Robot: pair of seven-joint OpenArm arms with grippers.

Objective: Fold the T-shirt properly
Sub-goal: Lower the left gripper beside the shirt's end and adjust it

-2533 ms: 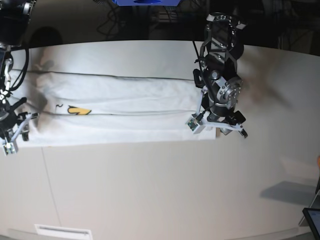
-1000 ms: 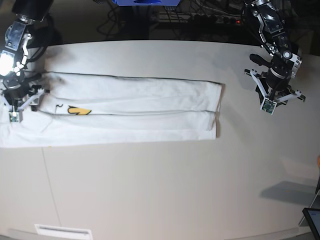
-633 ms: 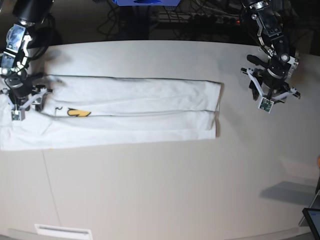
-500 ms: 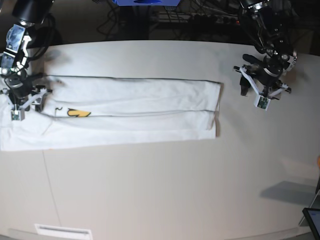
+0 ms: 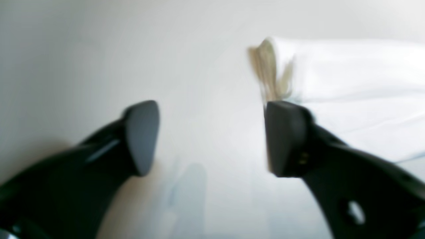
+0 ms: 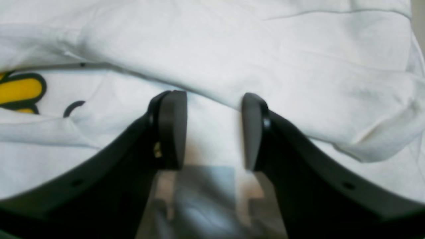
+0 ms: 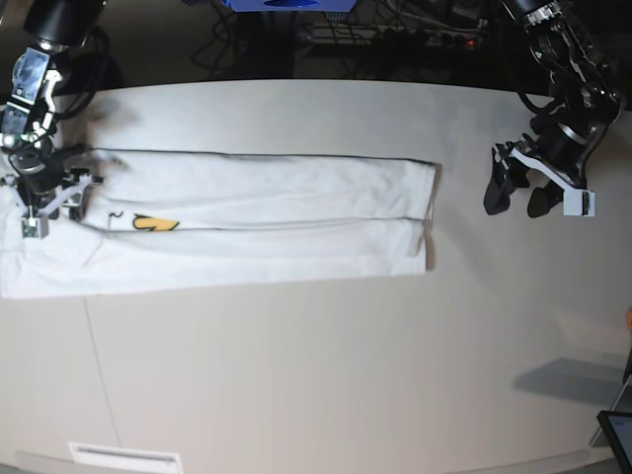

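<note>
A wide, pale off-white table (image 7: 326, 375) is being shown under a dark background of cables and equipment. A large white cloth T-shirt (image 7: 257, 222), folded lengthwise into a long band, is being spread flat across the far left half of the table, with a small yellow, black-outlined print (image 7: 156, 221) showing near its left end. The left gripper (image 7: 515, 194) is being held over bare table, just beside the shirt's right edge and apart from it; in the left wrist view its black jaws are being held wide apart with nothing between them, and the cloth's folded edge (image 5: 272, 71) is being seen behind one fingertip. The right gripper (image 7: 39, 205) is being held over the shirt's left end; in the right wrist view its jaws are being kept partly apart above wrinkled white cloth (image 6: 265, 59), with no fold being pinched between them.
</note>
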